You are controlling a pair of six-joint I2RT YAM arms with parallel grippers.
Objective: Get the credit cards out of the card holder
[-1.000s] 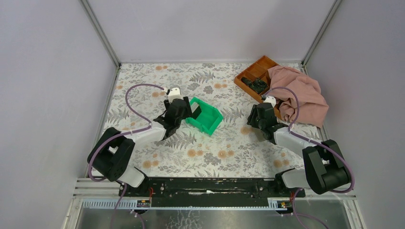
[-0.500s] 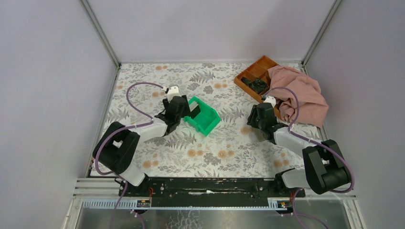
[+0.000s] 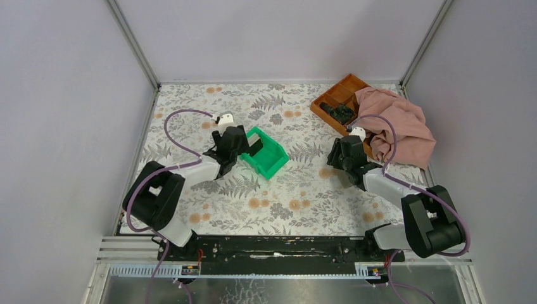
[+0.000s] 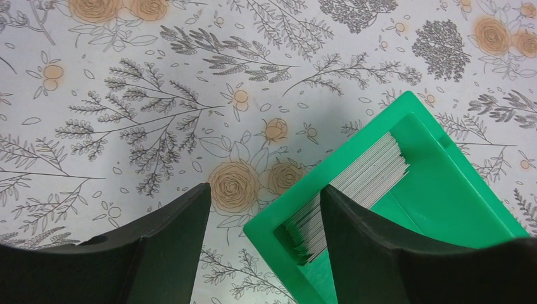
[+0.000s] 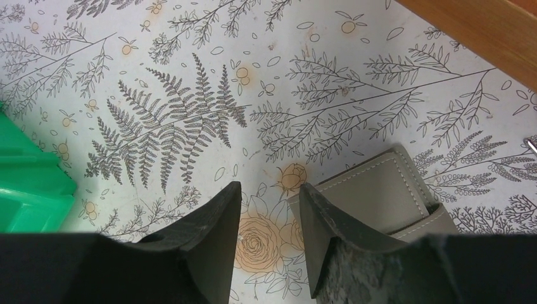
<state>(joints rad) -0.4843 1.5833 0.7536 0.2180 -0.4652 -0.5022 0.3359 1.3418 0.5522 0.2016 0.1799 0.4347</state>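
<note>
A floral-patterned table [image 3: 278, 190] fills the scene. At its far right corner, a crumpled pink cloth [image 3: 399, 126] lies over part of a brown tray [image 3: 335, 95] that holds dark items. A green bin [image 4: 443, 202] sits left of centre. My left gripper [image 4: 266, 190] hangs over its left side with fingers spread wide, one outside the wall and one above the inside, gripping nothing. The holder [image 5: 380, 190], pale and stitched, lies flat right of centre beneath my right gripper [image 5: 270, 187]. That gripper's fingers stand apart and empty, one over the holder's edge. The cards [image 4: 354, 190], a whitish stack on edge, sit inside the bin.
</note>
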